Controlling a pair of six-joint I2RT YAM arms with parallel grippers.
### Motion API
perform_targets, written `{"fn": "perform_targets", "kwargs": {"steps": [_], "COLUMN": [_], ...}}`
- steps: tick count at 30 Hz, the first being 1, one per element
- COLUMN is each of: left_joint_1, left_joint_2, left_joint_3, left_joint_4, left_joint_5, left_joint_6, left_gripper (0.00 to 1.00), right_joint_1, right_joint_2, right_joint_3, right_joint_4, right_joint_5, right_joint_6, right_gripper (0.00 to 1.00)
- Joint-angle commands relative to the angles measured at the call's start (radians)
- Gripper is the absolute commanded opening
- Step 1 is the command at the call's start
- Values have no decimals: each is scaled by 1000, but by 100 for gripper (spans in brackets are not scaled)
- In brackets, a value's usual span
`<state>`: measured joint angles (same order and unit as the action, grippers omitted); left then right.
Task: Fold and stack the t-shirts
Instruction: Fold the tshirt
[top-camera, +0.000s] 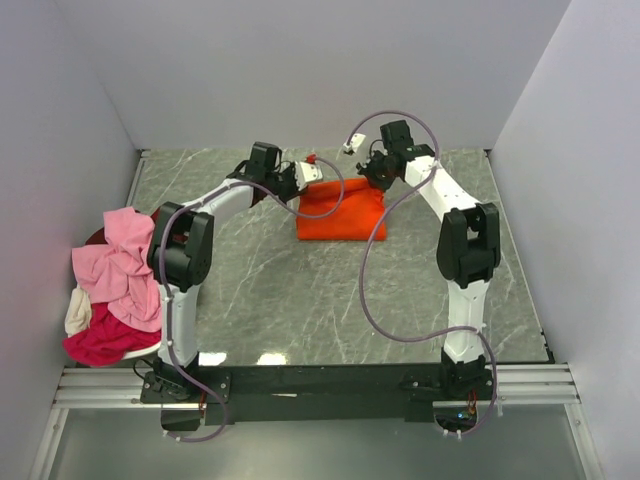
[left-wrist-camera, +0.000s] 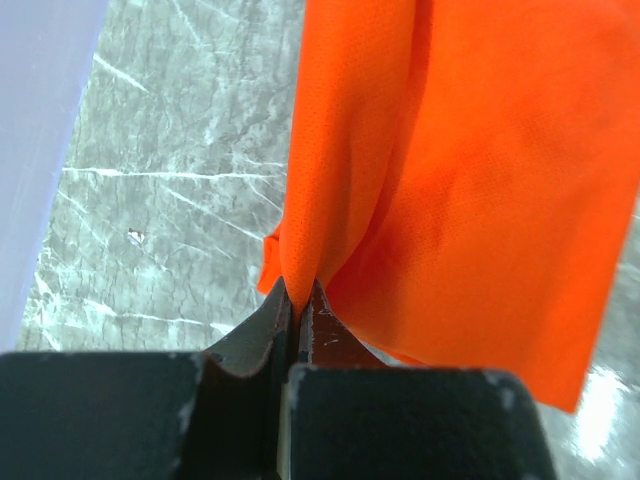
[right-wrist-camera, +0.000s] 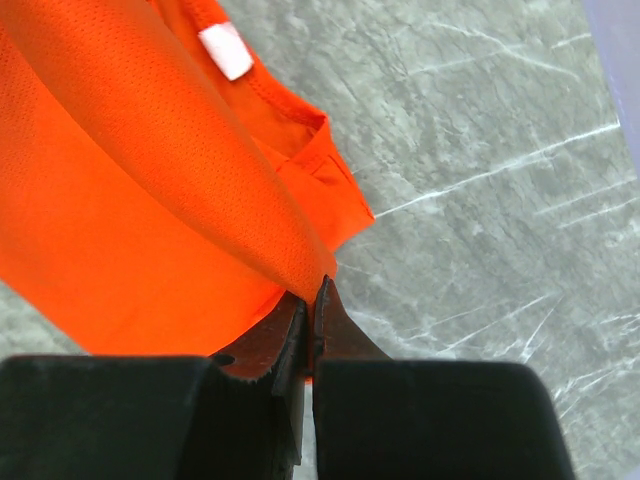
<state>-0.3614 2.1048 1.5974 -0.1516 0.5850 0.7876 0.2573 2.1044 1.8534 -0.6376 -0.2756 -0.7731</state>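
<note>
Far left, at the edge of the worktop (top-camera: 290, 300): a crumpled heap of tees, with the pink tee (top-camera: 120, 262) on top, the magenta tee (top-camera: 100, 345) beneath, and a sliver of the cream tee (top-camera: 78, 315) showing at the outer side; all unfolded and well apart from both sets of jaws.

Toward the back centre: left jaws closed tight on the far left corner of the orange tee (top-camera: 340, 215); from the left wrist, orange mesh bunched into a pleat right at the fingertips, spreading away over grey marble.

Between the two arms, near the back wall: the orange tee itself, roughly rectangular, near part lying on the worktop, both far corners pinched.

Right of it: right jaws likewise shut on the tee's far right corner; from the right wrist, a rounded fold of orange running straight into the tips; beyond it the neckline, with a small white label (right-wrist-camera: 226, 50) inside, and bare marble to the right.
</note>
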Motion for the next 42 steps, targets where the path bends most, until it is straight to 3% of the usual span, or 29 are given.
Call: {"fn": "perform_targets", "kwargs": {"steps": [1, 18, 20, 22, 23, 24, 25, 26, 30, 33, 34, 38, 42], "left_joint_1": [-2, -4, -4, -7, -7, -7, -7, -2, 27, 47, 55, 65, 67], "left_joint_2": [30, 152, 173, 185, 198, 201, 204, 201, 98, -32, -66, -216, -299], "left_joint_3": [70, 183, 211, 226, 260, 278, 304, 375, 449, 382, 348, 156, 33], "left_joint_4": [55, 139, 138, 144, 170, 178, 182, 163, 81, 58, 57, 11, -54], "left_joint_5": [-7, -189, -208, -292, -327, -377, -536, -581, -582, -498, -461, -315, -208], "left_joint_6": [-34, -192, -237, -310, -406, -472, -543, -653, -819, -873, -886, -988, -1051], "left_gripper": [0, 0, 3, 20, 52, 70, 83, 98, 99, 99, 99, 95, 89], "right_joint_1": [-13, -12, -10, -9, -4, -4, -6, -16, -53, -101, -115, -165, -173], "right_joint_2": [22, 190, 200, 210, 215, 224, 232, 236, 149, 69, 59, 61, 114], "right_joint_3": [53, 196, 198, 198, 198, 204, 222, 274, 236, 172, 162, 110, 110], "right_joint_4": [62, 159, 205, 252, 280, 344, 352, 340, 276, 176, 138, 30, -7], "right_joint_5": [47, 177, 220, 265, 306, 432, 472, 484, 386, 152, -48, -296, -306], "right_joint_6": [34, 133, 161, 193, 219, 309, 354, 407, 466, 494, 491, 576, 664], "right_gripper": [0, 0, 5, 26, 57, 67, 75, 78, 82, 82, 82, 82, 79]}}
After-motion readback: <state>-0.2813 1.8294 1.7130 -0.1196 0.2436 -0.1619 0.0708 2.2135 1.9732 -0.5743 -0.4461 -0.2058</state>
